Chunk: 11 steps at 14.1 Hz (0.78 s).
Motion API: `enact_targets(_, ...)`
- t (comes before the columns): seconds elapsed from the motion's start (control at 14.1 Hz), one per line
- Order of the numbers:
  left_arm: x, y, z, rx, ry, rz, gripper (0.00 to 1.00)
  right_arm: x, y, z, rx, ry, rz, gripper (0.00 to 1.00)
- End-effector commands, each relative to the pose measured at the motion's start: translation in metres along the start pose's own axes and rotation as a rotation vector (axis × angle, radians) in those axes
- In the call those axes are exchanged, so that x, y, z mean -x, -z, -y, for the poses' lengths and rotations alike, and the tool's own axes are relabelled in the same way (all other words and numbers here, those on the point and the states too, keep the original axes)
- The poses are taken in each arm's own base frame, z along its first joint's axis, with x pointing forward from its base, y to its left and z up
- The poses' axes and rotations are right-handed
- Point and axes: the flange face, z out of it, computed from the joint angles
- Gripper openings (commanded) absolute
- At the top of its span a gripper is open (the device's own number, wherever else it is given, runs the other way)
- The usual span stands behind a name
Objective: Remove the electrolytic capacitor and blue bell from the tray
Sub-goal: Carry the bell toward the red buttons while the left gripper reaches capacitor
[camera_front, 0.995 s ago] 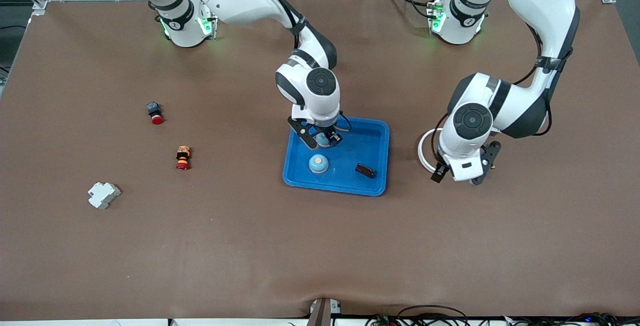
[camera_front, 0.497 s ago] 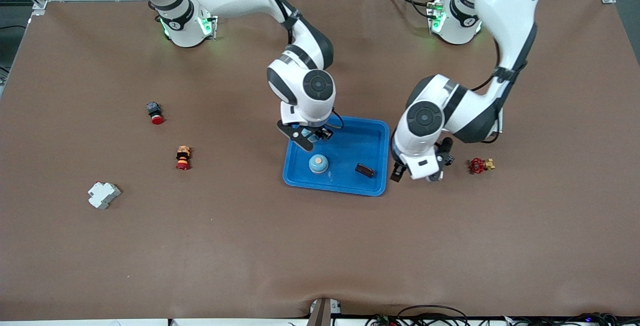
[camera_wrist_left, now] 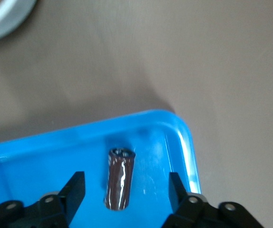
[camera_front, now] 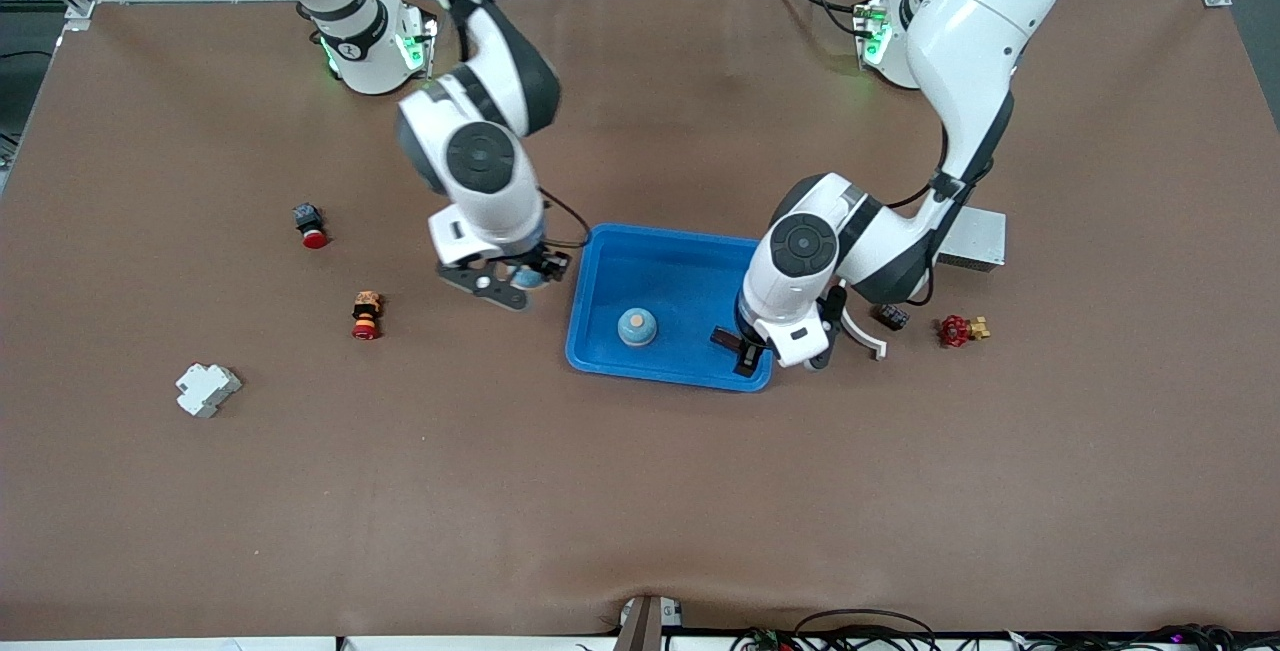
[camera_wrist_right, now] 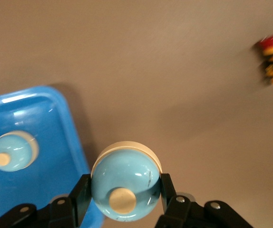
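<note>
**Bell lifted clear, capacitor framed in the tray**

Front view: the right gripper (camera_front: 510, 283) hangs over the counter (camera_front: 640, 491) beside the blue tray (camera_front: 680, 256), jaws clenched on a pale blue bell (camera_front: 527, 277). A second bell (camera_front: 637, 326) sits in the tray.

Left wrist view: the left gripper (camera_wrist_left: 126, 186) has its jaws released either side of the capacitor (camera_wrist_left: 119, 179) (brown, glossy, cylindrical), lying in the tray's corner toward the left arm's end.

Right wrist view: the held bell (camera_wrist_right: 125, 182) is domed, with a cream button.

A light-blue domed bell (camera_front: 637, 326) sits in the blue plastic tray (camera_front: 668, 261) at the frame's centre.
</note>
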Motion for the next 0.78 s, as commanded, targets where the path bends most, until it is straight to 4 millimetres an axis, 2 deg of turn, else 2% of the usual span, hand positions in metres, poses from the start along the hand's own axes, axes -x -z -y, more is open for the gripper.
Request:
enact_targets(0.0, 0.014, -0.007, -0.002, 0.001, 0.018, 0.016, 0.71, -0.012, 0.015, -0.055, -0.013, 0.097, -0.013, 0.00)
enact_targets(0.28, 0.023, -0.022, 0.002, -0.006, 0.007, 0.023, 0.64, -0.048, 0.015, -0.119, -0.014, 0.208, 0.000, 0.00)
enact_targets(0.43, 0.026, -0.033, 0.004, -0.006, 0.001, 0.028, 0.64, -0.066, 0.004, -0.158, -0.023, 0.263, -0.003, 0.00)
enact_targets(0.57, 0.029, -0.041, 0.007, -0.013, -0.006, 0.025, 0.63, -0.080, -0.016, -0.200, -0.042, 0.321, -0.018, 0.00)
enact_targets(0.64, 0.027, -0.043, 0.007, -0.003, -0.010, 0.025, 0.57, -0.086, -0.024, -0.215, -0.043, 0.340, -0.018, 0.00)
enact_targets(0.71, 0.028, -0.045, 0.007, -0.002, -0.012, 0.026, 0.46, -0.089, -0.032, -0.227, -0.043, 0.361, -0.015, 0.00)
